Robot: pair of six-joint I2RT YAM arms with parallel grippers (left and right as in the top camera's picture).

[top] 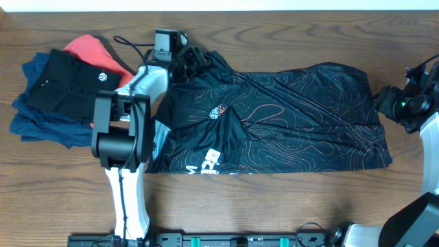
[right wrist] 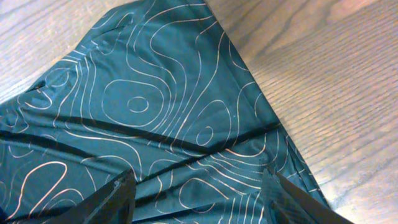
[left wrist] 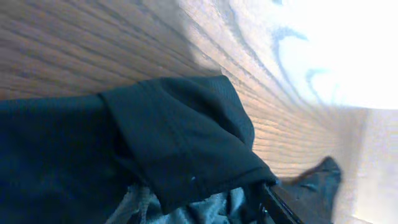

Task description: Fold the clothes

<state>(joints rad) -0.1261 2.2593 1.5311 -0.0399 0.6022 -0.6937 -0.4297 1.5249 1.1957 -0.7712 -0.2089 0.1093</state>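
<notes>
The black shirt [top: 288, 116] with orange-and-white contour lines lies spread across the wooden table, with a red-white logo at its left middle and white lettering at its front edge. My left gripper [top: 184, 63] is at the shirt's far left corner, where the fabric is bunched up. In the left wrist view a folded flap of the shirt [left wrist: 180, 137] runs into the jaws [left wrist: 249, 208], which are part open. My right gripper [top: 381, 103] is at the shirt's right edge. In the right wrist view its fingers [right wrist: 199, 199] are part open well above the patterned shirt [right wrist: 143, 106].
A stack of folded garments sits at the far left: a plain black one with a white emblem [top: 65, 79], a coral-red one [top: 92, 49] and navy ones [top: 34, 116]. The left arm's base stands at the front left. Bare wooden table [top: 288, 206] lies in front of the shirt.
</notes>
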